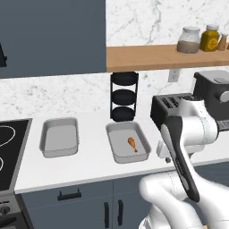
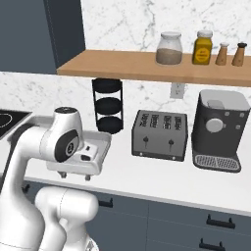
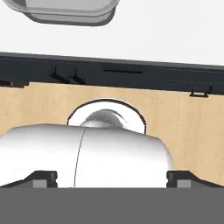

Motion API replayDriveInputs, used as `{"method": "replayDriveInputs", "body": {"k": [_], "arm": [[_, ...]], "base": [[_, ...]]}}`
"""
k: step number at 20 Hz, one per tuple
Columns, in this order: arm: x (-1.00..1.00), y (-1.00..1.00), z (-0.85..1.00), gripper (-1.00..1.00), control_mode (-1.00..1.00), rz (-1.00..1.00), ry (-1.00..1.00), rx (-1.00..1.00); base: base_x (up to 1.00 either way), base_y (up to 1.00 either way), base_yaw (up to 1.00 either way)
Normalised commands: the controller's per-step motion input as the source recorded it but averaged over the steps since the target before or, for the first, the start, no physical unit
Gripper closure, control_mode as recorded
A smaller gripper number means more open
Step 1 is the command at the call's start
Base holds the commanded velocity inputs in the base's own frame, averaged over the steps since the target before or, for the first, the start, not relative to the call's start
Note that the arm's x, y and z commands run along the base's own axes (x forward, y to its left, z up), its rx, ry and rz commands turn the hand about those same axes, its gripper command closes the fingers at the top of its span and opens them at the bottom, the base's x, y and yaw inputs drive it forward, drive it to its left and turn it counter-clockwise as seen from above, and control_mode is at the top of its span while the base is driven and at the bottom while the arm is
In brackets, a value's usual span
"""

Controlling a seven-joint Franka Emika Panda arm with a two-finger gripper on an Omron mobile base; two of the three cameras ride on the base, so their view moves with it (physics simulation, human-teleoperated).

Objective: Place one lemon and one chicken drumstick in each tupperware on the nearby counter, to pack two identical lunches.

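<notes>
Two light-grey tupperware trays sit on the white counter: the left tupperware lies near the cooktop, and the right tupperware lies in front of the black three-tier rack. A chicken drumstick rests on the floor of the right tray, toward its right half; the left tray's floor is bare. The gripper hangs at the end of the white arm just to the right of the right tray, over the front part of the counter, apart from the tray's rim and holding nothing. In the right base view the gripper shows two short tips pointing down in front of that same tray. In the hand view its dark fingertips stand at the two far sides of the picture, spread wide, with a tray's near rim at the top edge. Behind the hand stand a toaster and a coffee machine.
</notes>
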Motion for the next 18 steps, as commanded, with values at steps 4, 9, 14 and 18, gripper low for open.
{"method": "replayDriveInputs", "body": {"k": [4,9,14,18], "arm": [[-0.86,-0.10,0.68,-1.00,-1.00,-0.04,-0.04,0.00],[-0.62,0.00,0.33,-1.00,-1.00,0.00,-0.10,0.00],[0.00,0.00,0.00,-1.00,-1.00,0.00,0.00,0.00],[-0.02,0.00,0.00,-1.00,1.00,0.00,0.00,0.00]], "base": [[0.00,0.00,0.00],[0.00,0.00,0.00],[0.00,0.00,0.00],[-0.41,-0.14,-0.07]]}}
